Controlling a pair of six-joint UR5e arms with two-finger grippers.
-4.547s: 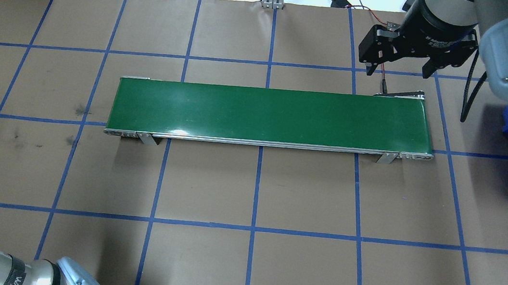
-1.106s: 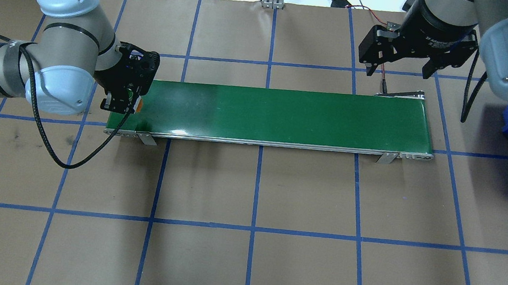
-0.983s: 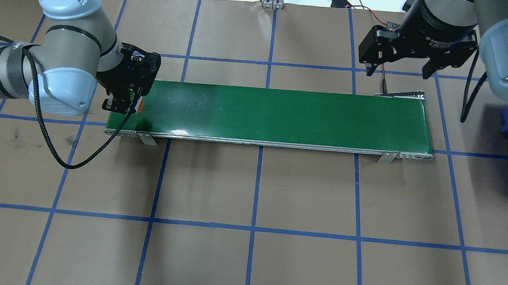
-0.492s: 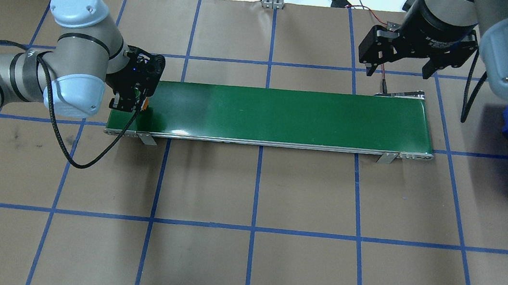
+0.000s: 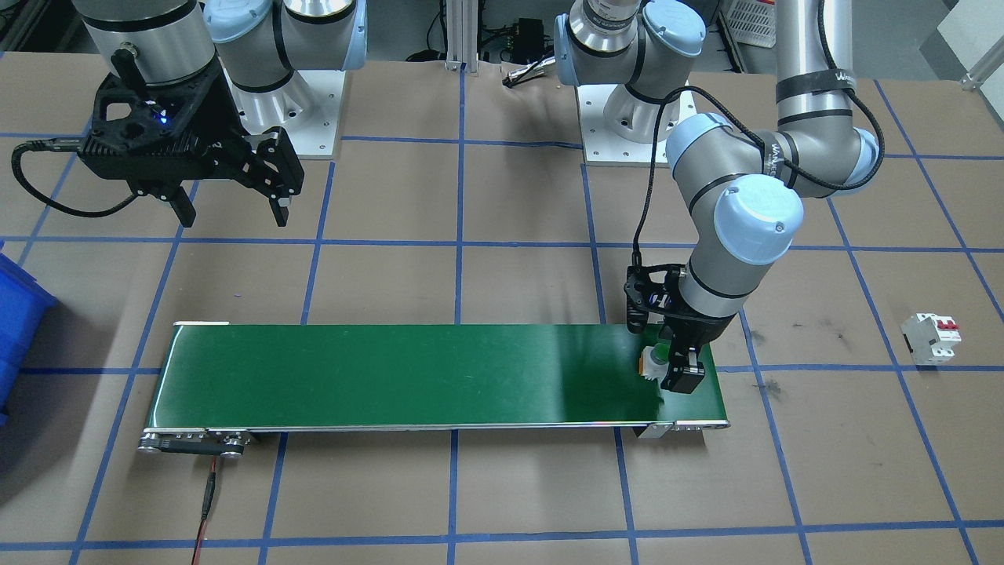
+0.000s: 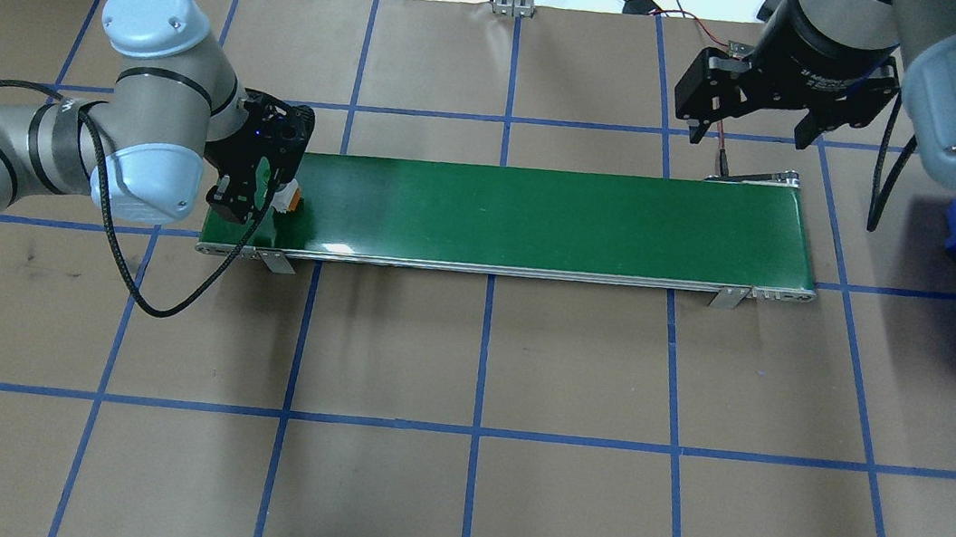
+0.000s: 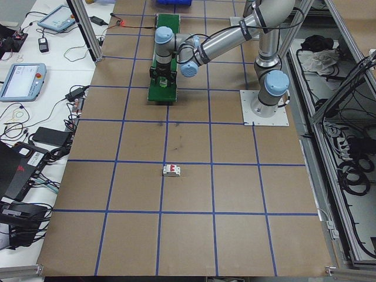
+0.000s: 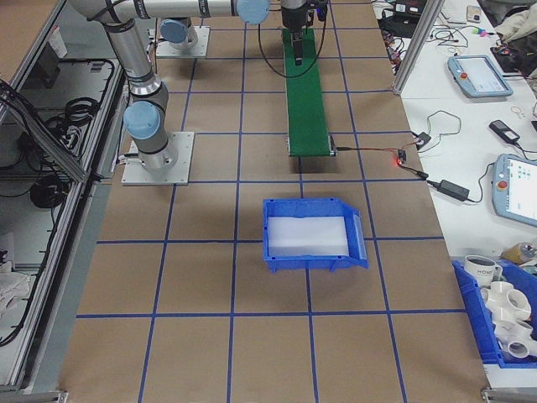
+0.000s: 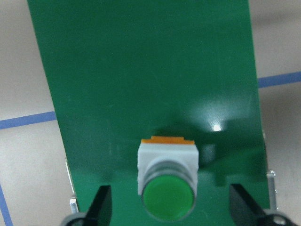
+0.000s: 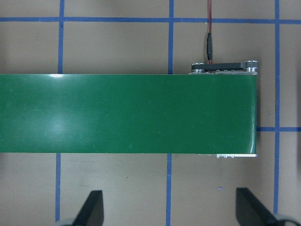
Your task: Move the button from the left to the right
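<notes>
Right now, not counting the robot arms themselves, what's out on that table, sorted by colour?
Green: 2, the conveyor belt and the button with its green cap.
Blue: 1, the bin.
White: 1, the circuit breaker with red levers.
Total: 4.

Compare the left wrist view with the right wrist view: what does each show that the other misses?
Only the left wrist view shows the button, green cap and grey body, resting on the belt between the open left gripper fingers, which stand clear of it. Only the right wrist view shows the belt's other end with a red-and-black wire and the open right gripper holding nothing. Both share the green belt, brown table and blue tape lines.
</notes>
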